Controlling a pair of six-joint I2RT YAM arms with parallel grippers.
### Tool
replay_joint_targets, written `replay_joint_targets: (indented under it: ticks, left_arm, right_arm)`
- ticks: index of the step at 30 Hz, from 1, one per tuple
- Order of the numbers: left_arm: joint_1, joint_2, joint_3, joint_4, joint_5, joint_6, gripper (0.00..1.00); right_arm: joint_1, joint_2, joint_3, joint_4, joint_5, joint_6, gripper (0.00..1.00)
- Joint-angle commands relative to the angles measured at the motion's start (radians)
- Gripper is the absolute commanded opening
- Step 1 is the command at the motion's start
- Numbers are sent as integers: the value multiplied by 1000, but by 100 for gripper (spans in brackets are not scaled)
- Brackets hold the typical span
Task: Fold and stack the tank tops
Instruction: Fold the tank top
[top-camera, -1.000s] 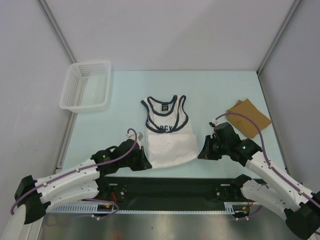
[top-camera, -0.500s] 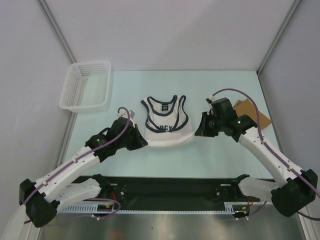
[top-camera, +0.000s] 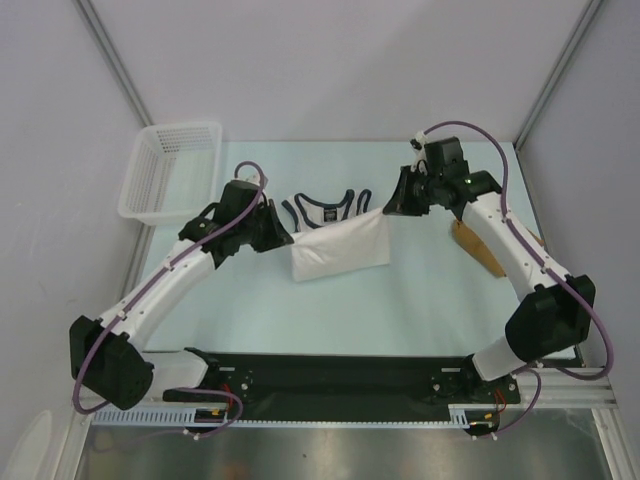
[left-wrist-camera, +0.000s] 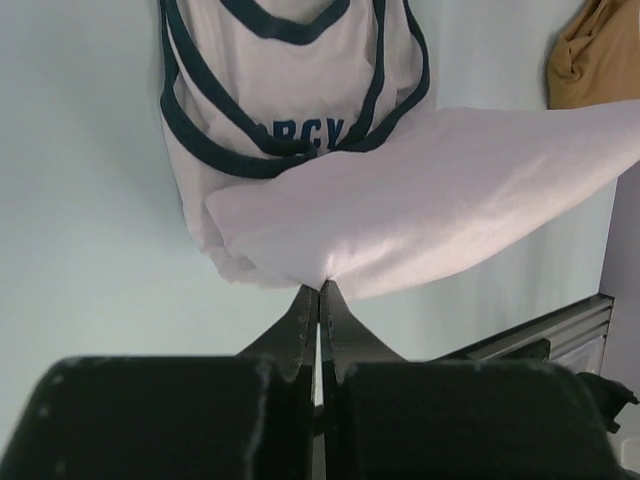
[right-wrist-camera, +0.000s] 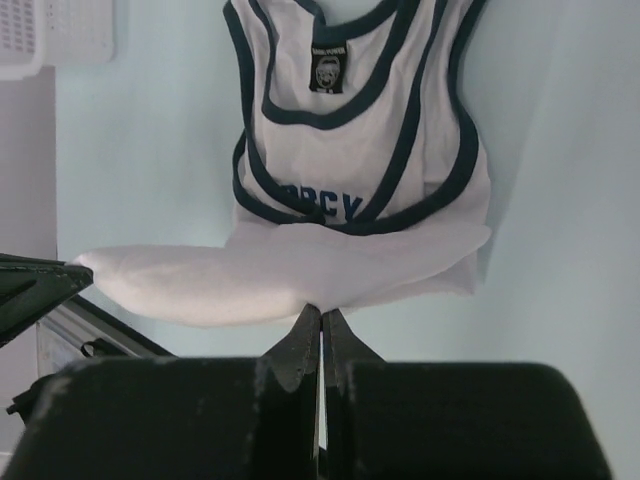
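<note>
Your left hand (top-camera: 287, 238) and right hand (top-camera: 390, 206) pinched hem corners of white tank top (top-camera: 340, 252); cloth limp, light, sagged between; straps lay at 12 o'clock.

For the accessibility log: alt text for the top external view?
The left tool and right tool each pinch a hem corner of the white navy-trimmed cloth tank top, holding the hem raised over its chest. A tan-brown cloth top lies right, partly under the right arm; a white plastic lattice basket sits far left.
</note>
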Motion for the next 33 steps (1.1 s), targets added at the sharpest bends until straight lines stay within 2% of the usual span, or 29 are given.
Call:
replay_joint_targets:
  ticks: [1, 11, 33]
  left_arm:
    - [37, 35, 80, 33, 45, 50, 0]
    - [153, 202, 212, 50, 96, 75, 0]
    - [284, 638, 537, 68, 142, 98, 0]
  right_arm:
    - [-26, 73, 104, 30, -50, -30, 0]
    - [-75, 267, 290, 49, -113, -7, 0]
    - [-135, 743, 705, 101, -212, 79, 1]
